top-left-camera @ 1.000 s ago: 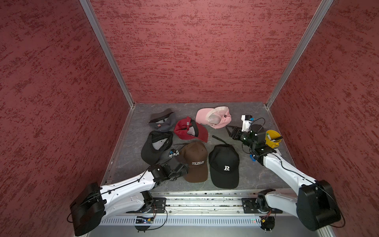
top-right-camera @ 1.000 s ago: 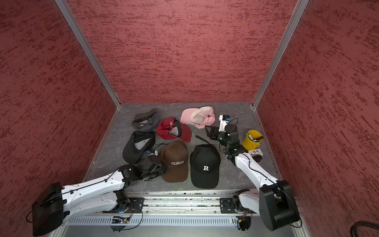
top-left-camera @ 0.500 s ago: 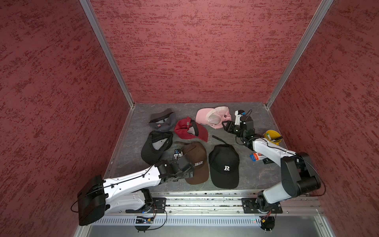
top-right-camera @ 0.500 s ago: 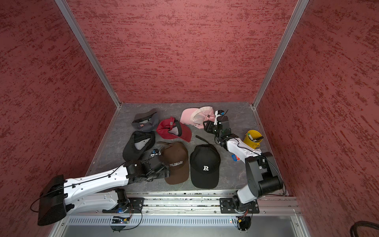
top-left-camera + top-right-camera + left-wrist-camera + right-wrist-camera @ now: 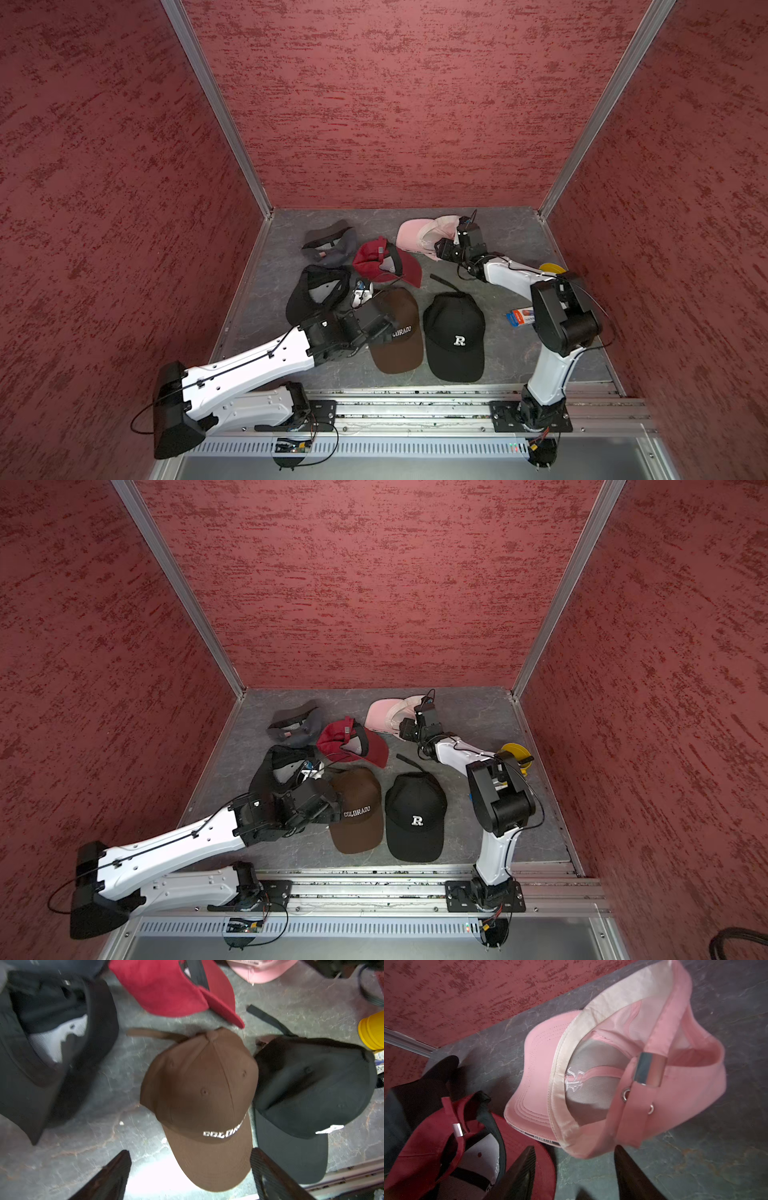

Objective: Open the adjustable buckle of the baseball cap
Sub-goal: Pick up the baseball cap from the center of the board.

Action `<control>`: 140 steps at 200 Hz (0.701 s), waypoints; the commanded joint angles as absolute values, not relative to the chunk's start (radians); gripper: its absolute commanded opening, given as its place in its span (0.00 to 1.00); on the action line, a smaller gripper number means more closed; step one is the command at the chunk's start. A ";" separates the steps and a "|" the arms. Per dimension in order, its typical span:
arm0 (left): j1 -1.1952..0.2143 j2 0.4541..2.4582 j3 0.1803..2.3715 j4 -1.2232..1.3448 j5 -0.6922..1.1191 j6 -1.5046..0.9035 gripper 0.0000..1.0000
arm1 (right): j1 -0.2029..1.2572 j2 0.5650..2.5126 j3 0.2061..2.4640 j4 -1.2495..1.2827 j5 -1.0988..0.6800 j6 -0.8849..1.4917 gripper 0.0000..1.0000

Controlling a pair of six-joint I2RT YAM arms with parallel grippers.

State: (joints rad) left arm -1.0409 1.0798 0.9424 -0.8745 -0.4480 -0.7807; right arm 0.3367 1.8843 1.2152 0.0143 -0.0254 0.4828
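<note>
The pink cap point(image 5: 675, 1088) is lying upside down at the back of the floor point(image 5: 511, 237), its hollow facing up and showing only its own lining. Its buckle point(image 5: 647, 1069) is sitting shut on the back band, with the eyelet strap passing through it. The right gripper point(image 5: 574, 1147) is hovering just beside that cap's back edge, jaws apart and gripping nothing. The left gripper point(image 5: 189, 1152) is hanging over the brim of the brown cap point(image 5: 203, 1088), jaws spread wide and clear of it. The brown cap is resting crown up, its strap point(image 5: 151, 1033) trailing loose on the floor. The black cap point(image 5: 455, 332) is lying just beside it. A yellow cup point(image 5: 514, 752) is standing near the right wall, half hidden behind the right arm point(image 5: 494, 791), so what it is holding cannot be told.
</note>
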 commanded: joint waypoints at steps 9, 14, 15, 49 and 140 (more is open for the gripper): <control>-0.995 1.086 0.987 -0.840 -0.450 -0.643 0.92 | 0.338 1.948 1.291 -0.089 0.055 0.504 0.59; -0.986 1.087 0.990 -0.834 -0.445 -0.629 0.92 | 0.338 1.959 1.301 -0.098 0.057 0.505 0.59; -0.984 1.087 0.991 -0.833 -0.443 -0.627 0.92 | 0.339 1.962 1.303 -0.100 0.057 0.505 0.59; -0.937 1.093 1.006 -0.779 -0.407 -0.555 0.92 | 0.339 2.003 1.324 -0.119 0.087 0.507 0.53; -0.900 1.195 1.109 -0.686 -0.349 -0.392 0.92 | 0.338 1.950 1.303 -0.027 0.167 0.507 0.10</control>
State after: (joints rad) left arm -0.9081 1.1896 1.0821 -0.7311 -0.3656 -0.4500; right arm 0.3367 1.9995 1.3037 -0.0738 0.1135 0.5140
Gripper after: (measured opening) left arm 0.916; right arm 0.126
